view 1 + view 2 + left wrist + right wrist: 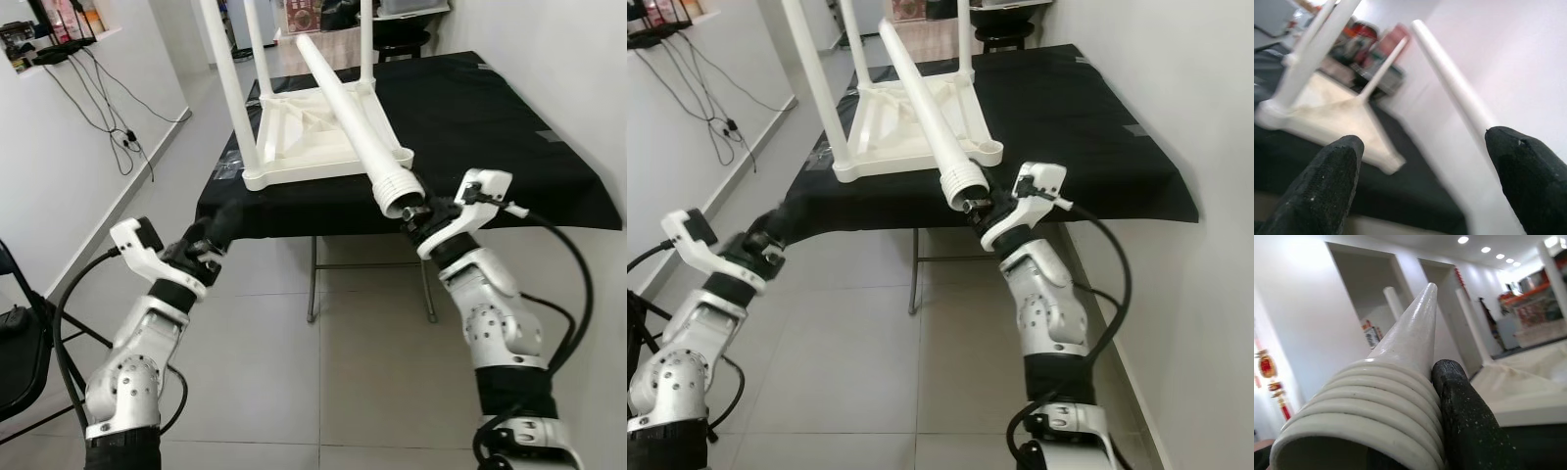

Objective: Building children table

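Observation:
A white children's table (294, 137) lies upside down on a black-covered table (490, 117), with several legs pointing up. A loose white table leg (358, 122) slants over it, its ribbed threaded end (397, 191) toward me. My right gripper (419, 211) is shut on that ribbed end; in the right wrist view one black finger (1469, 421) presses against the ribs (1366, 416). My left gripper (220, 230) is open at the black table's front left corner, holding nothing; its fingertips (1322, 191) frame the upturned table.
The black cloth's front edge (313, 225) hangs over folding metal legs (313, 284). A white wall runs along the right. Cables (108, 117) hang on the left wall. A dark chair (20, 333) stands at far left. Grey tiled floor lies below.

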Robot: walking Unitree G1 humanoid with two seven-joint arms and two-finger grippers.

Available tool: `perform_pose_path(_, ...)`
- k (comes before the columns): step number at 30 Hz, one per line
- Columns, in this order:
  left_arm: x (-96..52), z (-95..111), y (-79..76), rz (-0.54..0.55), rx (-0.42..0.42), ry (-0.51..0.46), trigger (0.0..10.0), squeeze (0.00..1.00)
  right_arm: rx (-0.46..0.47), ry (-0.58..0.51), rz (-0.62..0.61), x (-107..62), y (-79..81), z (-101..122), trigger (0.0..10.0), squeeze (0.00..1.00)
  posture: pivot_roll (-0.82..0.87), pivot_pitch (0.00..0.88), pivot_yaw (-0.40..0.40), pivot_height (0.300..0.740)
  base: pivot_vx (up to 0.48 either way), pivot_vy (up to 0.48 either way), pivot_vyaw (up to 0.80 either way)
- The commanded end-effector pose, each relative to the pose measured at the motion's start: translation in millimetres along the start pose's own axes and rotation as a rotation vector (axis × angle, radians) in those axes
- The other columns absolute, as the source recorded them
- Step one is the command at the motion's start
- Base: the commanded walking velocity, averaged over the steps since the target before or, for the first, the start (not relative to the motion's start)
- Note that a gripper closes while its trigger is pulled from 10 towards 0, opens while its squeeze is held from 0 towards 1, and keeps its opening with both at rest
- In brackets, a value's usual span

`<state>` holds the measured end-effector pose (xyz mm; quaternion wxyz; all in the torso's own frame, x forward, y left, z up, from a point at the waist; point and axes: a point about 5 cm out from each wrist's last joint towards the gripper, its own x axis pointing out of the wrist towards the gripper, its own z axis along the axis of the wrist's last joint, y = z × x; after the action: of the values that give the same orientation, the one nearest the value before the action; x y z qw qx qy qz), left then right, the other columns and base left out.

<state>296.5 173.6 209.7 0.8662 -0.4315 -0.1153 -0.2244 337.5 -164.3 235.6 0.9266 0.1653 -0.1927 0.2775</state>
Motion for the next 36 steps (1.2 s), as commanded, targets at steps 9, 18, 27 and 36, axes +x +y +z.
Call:
perform_pose_path(9,-0.1,25.2,-41.7,-0.324,-0.333,-0.063,10.0,1.0,-0.055,-0.084,0.279,-5.7,11.3,34.3,10.0,0.0,-0.14,0.02,0.101,0.74,0.0,0.0,0.0)
perform_pose_path(18,-3.3,24.2,-46.7,-0.359,-0.385,-0.006,10.0,0.0,-0.078,0.002,0.564,-16.7,42.4,30.2,10.0,0.0,-0.14,0.019,0.104,0.74,0.0,0.0,0.0)
perform_pose_path(27,-4.4,29.7,-44.2,-0.334,-0.428,-0.002,10.0,0.0,-0.089,0.108,0.795,-27.8,65.3,18.0,10.0,0.0,-0.14,0.019,0.098,0.74,0.0,0.0,0.0)
perform_pose_path(36,-4.2,28.6,-45.8,-0.33,-0.436,0.01,10.0,0.0,-0.174,0.201,0.781,-24.7,66.9,-1.7,10.0,0.0,-0.14,0.017,0.098,0.74,0.0,0.0,0.0)
